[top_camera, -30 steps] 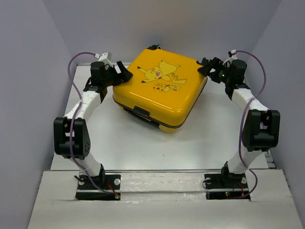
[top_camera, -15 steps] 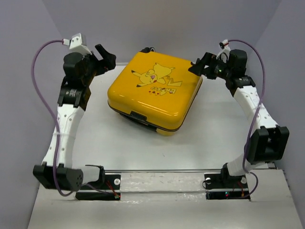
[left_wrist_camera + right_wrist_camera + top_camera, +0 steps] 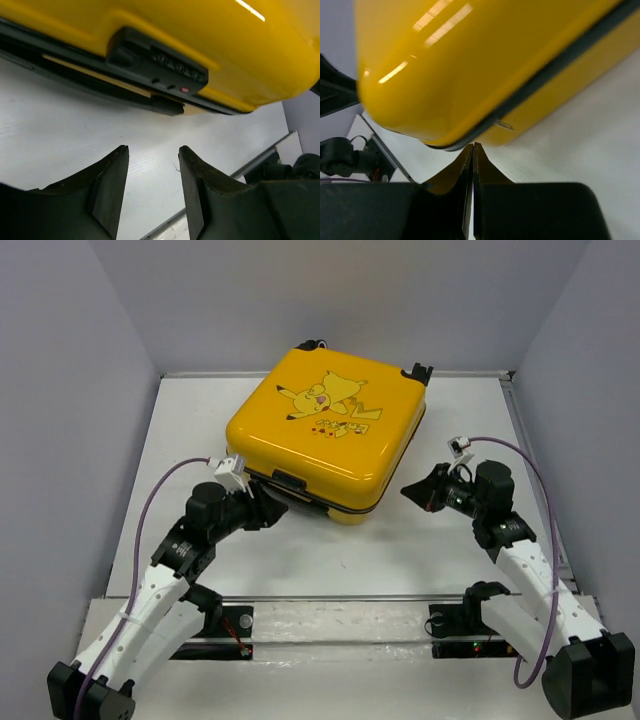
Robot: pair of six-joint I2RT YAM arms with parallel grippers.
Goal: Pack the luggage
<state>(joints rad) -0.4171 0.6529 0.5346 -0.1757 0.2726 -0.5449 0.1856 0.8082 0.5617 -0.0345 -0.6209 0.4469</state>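
Hovering low, the left gripper (image 3: 268, 512) aims parted jaws at the lock (image 3: 170, 70) of the luggage (image 3: 325, 430), which lies closed toward the back of the white table (image 3: 330, 550). Pale grey walls (image 3: 70, 390) stand on three sides. The right gripper (image 3: 412, 490), jaws together, points at the luggage's right corner.

counter (image 3: 330, 555): white, matte
back wall (image 3: 330, 290): pale lilac-grey, at counter's far edge
left wall (image 3: 60, 440), right wall (image 3: 590, 390): same colour, along side edges
near edge: metal rail (image 3: 340, 597)
light: soft, even

A white table (image 3: 330, 560) between grey walls (image 3: 60, 420)
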